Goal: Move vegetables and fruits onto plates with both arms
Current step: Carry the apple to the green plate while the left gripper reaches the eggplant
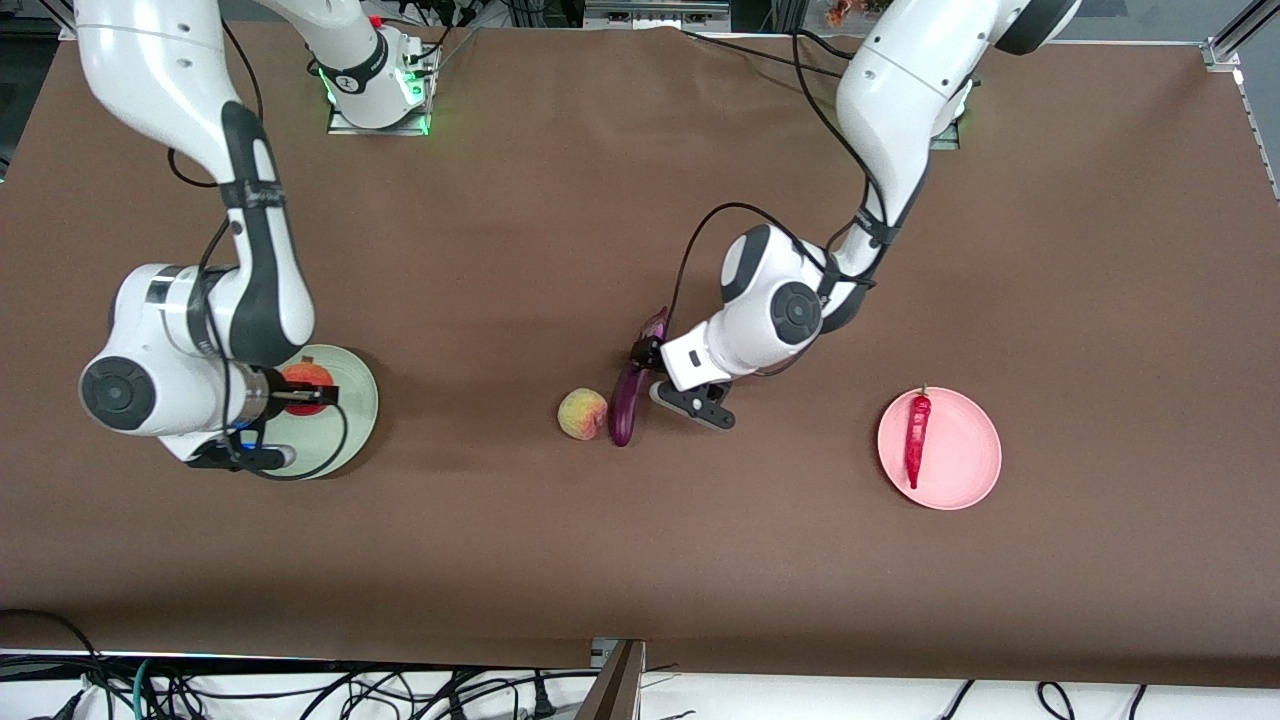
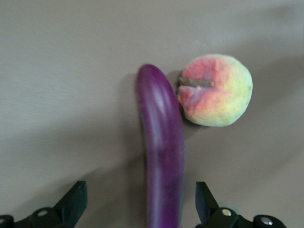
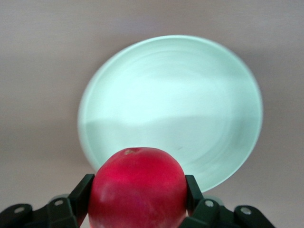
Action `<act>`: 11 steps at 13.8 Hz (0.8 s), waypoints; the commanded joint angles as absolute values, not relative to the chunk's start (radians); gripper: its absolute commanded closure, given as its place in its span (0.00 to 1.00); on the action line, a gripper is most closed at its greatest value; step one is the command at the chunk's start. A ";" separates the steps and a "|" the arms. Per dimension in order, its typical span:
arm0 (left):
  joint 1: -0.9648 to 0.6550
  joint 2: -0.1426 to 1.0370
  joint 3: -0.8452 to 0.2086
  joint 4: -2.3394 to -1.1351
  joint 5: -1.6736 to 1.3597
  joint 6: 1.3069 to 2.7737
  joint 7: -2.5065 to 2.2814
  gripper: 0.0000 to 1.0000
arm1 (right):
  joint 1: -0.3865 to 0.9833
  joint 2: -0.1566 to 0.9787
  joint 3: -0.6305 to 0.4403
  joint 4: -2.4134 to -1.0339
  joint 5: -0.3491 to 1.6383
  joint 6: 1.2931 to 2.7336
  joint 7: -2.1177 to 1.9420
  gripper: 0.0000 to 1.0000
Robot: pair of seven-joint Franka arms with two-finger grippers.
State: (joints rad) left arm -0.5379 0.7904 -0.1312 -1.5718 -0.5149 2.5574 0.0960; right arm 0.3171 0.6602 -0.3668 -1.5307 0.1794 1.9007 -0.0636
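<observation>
Toward the right arm's end of the table [image 1: 640, 560], the right end effector [image 3: 138, 199] is hovering over the mint green plate [image 3: 190, 109], its fingers [image 3: 83, 190] clamped on the round red fruit [image 3: 137, 187]. In the front view that fruit [image 1: 305, 385] is showing above the plate [image 1: 350, 425], held up off it.

Near the middle of the table, the left end effector [image 2: 141, 204] is hanging low over the purple eggplant [image 2: 161, 152], with its fingers [image 2: 76, 202] spread apart on either side of the eggplant and not touching it. The eggplant [image 1: 628, 400] is lying on the table, and the peach [image 1: 582, 414] is resting just beside its tip, toward the right arm's end.

Toward the left arm's end, the pink plate [image 1: 960, 470] is carrying the red chili pepper [image 1: 916, 438].
</observation>
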 commanded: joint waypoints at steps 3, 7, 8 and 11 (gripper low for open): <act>-0.634 0.845 -0.114 -1.624 -0.532 2.792 0.126 0.14 | 0.259 0.736 -0.354 -1.534 0.199 1.989 -0.135 0.71; -0.623 0.834 -0.114 -1.629 -0.526 2.789 0.126 1.00 | 0.258 0.749 -0.354 -1.531 0.198 2.014 -0.146 0.00; -0.621 0.833 -0.112 -1.631 -0.526 2.786 0.126 1.00 | 0.264 0.735 -0.351 -1.523 0.199 1.999 -0.147 0.00; -0.569 0.793 -0.106 -1.652 -0.523 2.725 0.130 1.00 | 0.336 0.689 -0.319 -1.456 0.199 1.895 -0.085 0.00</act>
